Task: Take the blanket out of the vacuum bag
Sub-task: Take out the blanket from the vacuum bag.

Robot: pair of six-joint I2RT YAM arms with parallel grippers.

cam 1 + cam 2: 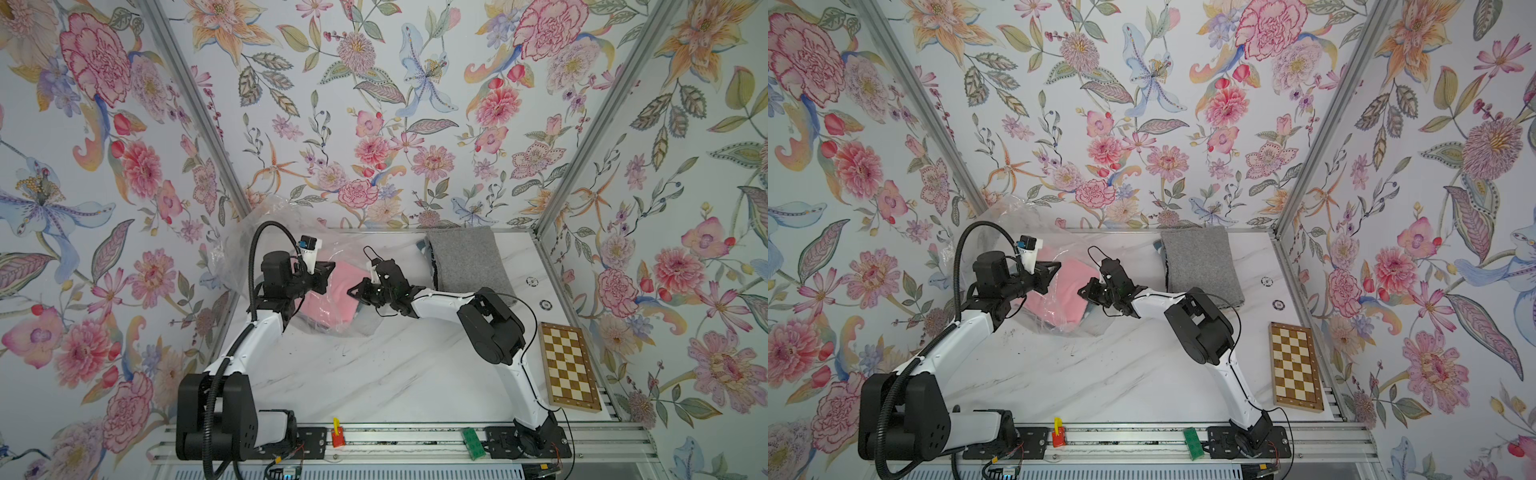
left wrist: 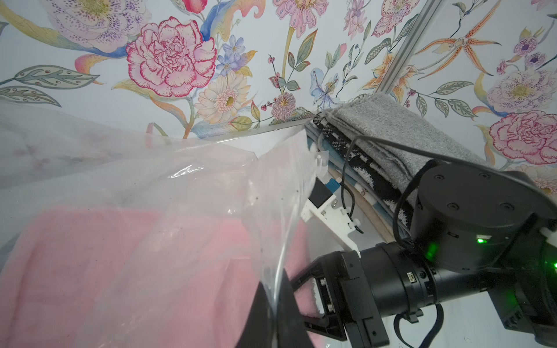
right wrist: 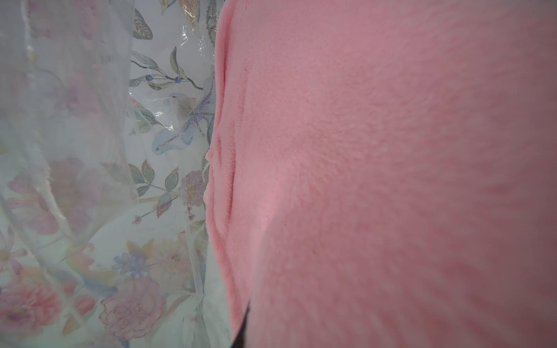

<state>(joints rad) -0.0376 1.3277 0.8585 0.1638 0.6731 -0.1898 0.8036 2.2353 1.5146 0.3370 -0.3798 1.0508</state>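
With my left fingers (image 1: 325, 270) pinching the bag (image 1: 245, 253) mouth at the table's (image 1: 374, 365) far left and my right fingers (image 1: 355, 291) clamped on the pink blanket (image 1: 336, 303) inside it, I'm at the pull-out, which calls for dragging the blanket rightward against the left's hold.

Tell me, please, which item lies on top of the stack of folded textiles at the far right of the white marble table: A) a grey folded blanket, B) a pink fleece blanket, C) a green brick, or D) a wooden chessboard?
A: in both top views the grey folded blanket lies uppermost there, while the pink fleece blanket sits inside the clear plastic vacuum bag.
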